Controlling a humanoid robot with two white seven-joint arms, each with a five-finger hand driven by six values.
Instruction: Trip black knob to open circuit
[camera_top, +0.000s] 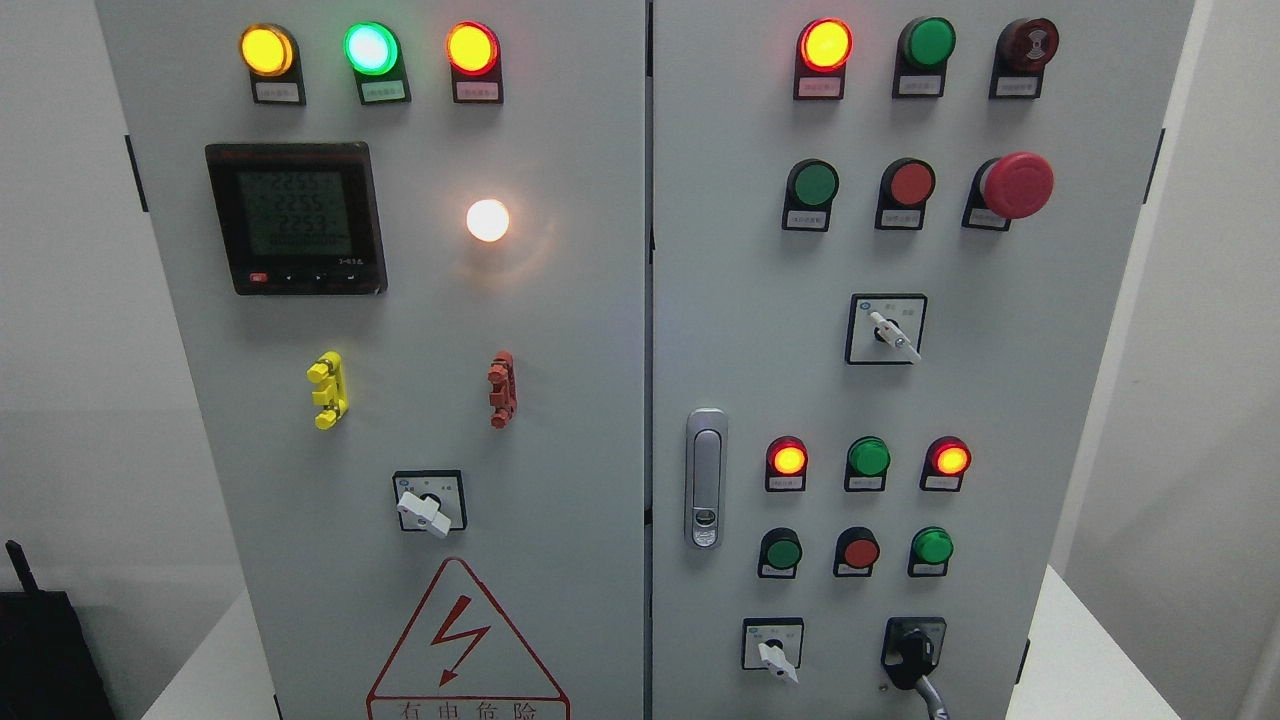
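From the head view you are looking square at the grey cabinet (560, 300), two doors side by side, and neither of your hands is in shot — so nothing can be said about the fingers, spread or curled, because no hand shows at all. Your target, the black knob (912, 650), sits at the very bottom of the right-hand door, below the row of small push buttons and just right of the white-handled selector (775, 655); its dark body fills a black square plate and something pale, a lever or a cable, trails off its lower edge toward the bottom of the frame, too cut off to tell which. Nothing is touching it. Higher on the same door you have the red mushroom button (1015, 185) and another selector switch (890, 330), both well apart from the knob, so they should not get in your way. The door latch (706, 478) stands near the left edge of the right-hand door, to the upper left of your target. By the look of it the job has not begun: this is the approach step. Your next move calls for bringing a hand up from the lower right, probably the right one, and setting the fingers around the knob's body — squarely, since it sits low and near the frame edge, where you will see little of the grasp.
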